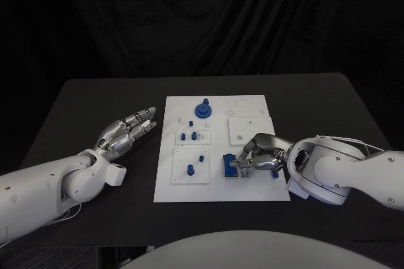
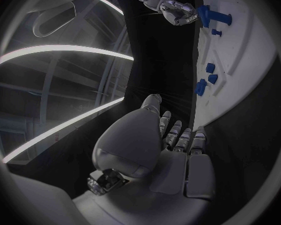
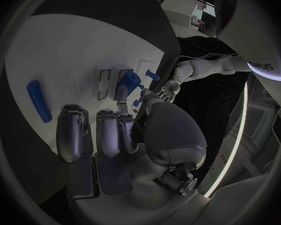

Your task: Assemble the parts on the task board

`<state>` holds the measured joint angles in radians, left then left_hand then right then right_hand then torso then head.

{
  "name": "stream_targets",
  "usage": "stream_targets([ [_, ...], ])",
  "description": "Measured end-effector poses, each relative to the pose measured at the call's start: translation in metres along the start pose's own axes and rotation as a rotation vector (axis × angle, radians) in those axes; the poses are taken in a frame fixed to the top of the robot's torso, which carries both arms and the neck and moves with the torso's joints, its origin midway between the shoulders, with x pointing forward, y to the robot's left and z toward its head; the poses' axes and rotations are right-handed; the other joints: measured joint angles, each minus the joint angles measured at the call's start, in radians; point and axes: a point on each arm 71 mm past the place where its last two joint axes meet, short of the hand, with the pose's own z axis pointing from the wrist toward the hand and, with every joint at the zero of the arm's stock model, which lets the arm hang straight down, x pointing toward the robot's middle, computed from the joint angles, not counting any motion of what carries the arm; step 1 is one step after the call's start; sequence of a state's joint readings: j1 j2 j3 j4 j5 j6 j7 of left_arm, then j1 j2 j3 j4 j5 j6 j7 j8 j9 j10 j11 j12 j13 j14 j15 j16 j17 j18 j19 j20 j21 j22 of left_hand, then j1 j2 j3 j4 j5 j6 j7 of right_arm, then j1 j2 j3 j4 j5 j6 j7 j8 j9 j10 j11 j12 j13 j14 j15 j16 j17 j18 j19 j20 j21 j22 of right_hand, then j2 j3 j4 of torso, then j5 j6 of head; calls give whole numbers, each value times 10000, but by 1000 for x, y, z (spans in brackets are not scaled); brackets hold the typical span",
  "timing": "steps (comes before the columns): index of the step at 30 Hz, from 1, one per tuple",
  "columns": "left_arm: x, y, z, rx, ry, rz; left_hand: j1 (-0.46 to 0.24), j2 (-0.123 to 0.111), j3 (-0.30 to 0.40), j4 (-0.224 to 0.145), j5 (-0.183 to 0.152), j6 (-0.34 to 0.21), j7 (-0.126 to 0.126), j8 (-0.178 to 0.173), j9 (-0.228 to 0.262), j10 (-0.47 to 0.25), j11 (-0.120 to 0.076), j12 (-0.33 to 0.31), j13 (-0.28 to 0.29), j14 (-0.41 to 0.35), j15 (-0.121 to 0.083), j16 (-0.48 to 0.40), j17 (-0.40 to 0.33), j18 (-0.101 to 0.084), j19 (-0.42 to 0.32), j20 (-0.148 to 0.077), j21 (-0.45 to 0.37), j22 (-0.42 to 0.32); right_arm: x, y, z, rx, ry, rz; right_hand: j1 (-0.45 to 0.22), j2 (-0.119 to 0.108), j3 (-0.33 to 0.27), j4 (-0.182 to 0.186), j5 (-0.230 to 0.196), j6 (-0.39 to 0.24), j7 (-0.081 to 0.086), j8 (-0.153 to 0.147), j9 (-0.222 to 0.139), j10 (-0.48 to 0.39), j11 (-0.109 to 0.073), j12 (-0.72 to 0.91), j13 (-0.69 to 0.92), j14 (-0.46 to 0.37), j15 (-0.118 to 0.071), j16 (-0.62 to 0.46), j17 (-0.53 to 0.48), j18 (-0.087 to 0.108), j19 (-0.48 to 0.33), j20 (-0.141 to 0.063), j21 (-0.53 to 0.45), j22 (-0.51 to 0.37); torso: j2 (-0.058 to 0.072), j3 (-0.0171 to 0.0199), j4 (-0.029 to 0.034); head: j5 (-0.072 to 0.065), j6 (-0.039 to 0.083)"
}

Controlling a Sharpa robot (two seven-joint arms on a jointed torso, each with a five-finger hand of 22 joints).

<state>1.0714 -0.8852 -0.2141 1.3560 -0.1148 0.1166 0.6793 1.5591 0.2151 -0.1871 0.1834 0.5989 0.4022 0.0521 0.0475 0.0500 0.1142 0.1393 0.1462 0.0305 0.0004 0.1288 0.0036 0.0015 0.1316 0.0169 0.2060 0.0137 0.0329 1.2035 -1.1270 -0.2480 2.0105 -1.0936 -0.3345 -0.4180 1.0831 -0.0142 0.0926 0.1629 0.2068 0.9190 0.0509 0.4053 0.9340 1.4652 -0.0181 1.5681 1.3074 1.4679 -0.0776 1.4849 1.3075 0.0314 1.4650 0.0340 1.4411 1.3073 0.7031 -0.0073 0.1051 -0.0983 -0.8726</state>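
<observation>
The white task board (image 1: pixel 220 181) lies mid-table. My right hand (image 1: pixel 263 155) is over its near right part, thumb and a finger pinching an upright blue block (image 1: pixel 230 166) that touches the board; the same block (image 3: pixel 127 85) rises past my fingertips (image 3: pixel 107 131) in the right wrist view. A blue cylinder (image 3: pixel 38 101) lies flat on the board beside that hand. A round blue knob (image 1: pixel 203 110) and small blue pegs (image 1: pixel 191 135) stand farther back, with two pegs (image 1: pixel 191 170) on a near plate. My left hand (image 1: pixel 126 132) hangs open above the table left of the board, holding nothing.
The black table (image 1: pixel 93 100) surrounds the board. Raised white sub-plates (image 1: pixel 191 166) and a ring outline (image 1: pixel 242 105) sit on the board. The left wrist view shows the board edge (image 2: pixel 197 110), small blue pegs (image 2: pixel 210 73) and my right hand (image 2: pixel 172 7) across it.
</observation>
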Motion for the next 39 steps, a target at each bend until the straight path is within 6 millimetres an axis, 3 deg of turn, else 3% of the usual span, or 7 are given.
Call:
stream_targets([
  [3,0,0,0,-4,7,-9,0,0,0,0,0,0,0,0,0,0,0,0,0,0,0,0,1,1,0,0,0,0,0,1,0,-144,-49,-168,30,30,-198,-19,-226,-233,-91,691,640,0,0,0,0,-45,-45,23,0,0,38,-38,0,0,-2,2,-6,1,0],
  [7,0,0,0,-9,11,-16,0,0,0,0,0,0,0,0,-1,0,0,0,0,0,0,0,1,0,0,-1,0,0,0,2,0,-260,-69,-356,140,53,-429,-26,-460,-504,-211,1709,1563,0,-147,0,0,-20,-144,23,0,0,20,-131,0,0,-3,2,-5,12,0],
  [9,0,0,0,-10,9,-17,0,0,0,0,0,0,0,0,-1,0,0,0,0,0,0,0,1,1,0,0,0,0,0,2,0,-290,-63,-430,162,75,-456,-30,-501,-550,-229,1915,1750,16,-162,0,0,-9,-154,23,0,0,5,-146,0,0,-3,2,-5,20,0],
  [18,0,1,-1,-16,18,-29,0,0,0,0,0,0,0,0,-1,0,0,0,0,36,36,0,4,1,-1,-1,0,8,0,2,2,-323,-21,-680,293,186,-485,-2,-518,-594,-274,2138,1943,8,-169,0,-1,-16,-161,23,0,0,5,-146,0,1,-11,-7,1,33,0],
  [23,0,1,-1,-17,25,-35,0,0,0,0,0,0,0,0,-1,0,0,0,0,36,36,0,5,1,-1,-1,0,8,0,1,4,-316,17,-764,497,246,-438,-49,-131,-640,-319,2241,2020,15,-233,0,-2,-9,-225,23,0,0,10,-210,0,0,-11,-12,6,38,0],
  [39,0,1,-1,-21,33,-46,0,0,29,-29,0,34,107,0,7,0,0,0,0,36,36,0,9,0,-1,-1,0,6,0,1,9,-289,126,-908,1002,316,-289,-365,94,-710,-390,2289,2031,16,-303,0,5,-44,-260,22,0,0,4,-216,-1,1,4,-16,12,62,0],
])
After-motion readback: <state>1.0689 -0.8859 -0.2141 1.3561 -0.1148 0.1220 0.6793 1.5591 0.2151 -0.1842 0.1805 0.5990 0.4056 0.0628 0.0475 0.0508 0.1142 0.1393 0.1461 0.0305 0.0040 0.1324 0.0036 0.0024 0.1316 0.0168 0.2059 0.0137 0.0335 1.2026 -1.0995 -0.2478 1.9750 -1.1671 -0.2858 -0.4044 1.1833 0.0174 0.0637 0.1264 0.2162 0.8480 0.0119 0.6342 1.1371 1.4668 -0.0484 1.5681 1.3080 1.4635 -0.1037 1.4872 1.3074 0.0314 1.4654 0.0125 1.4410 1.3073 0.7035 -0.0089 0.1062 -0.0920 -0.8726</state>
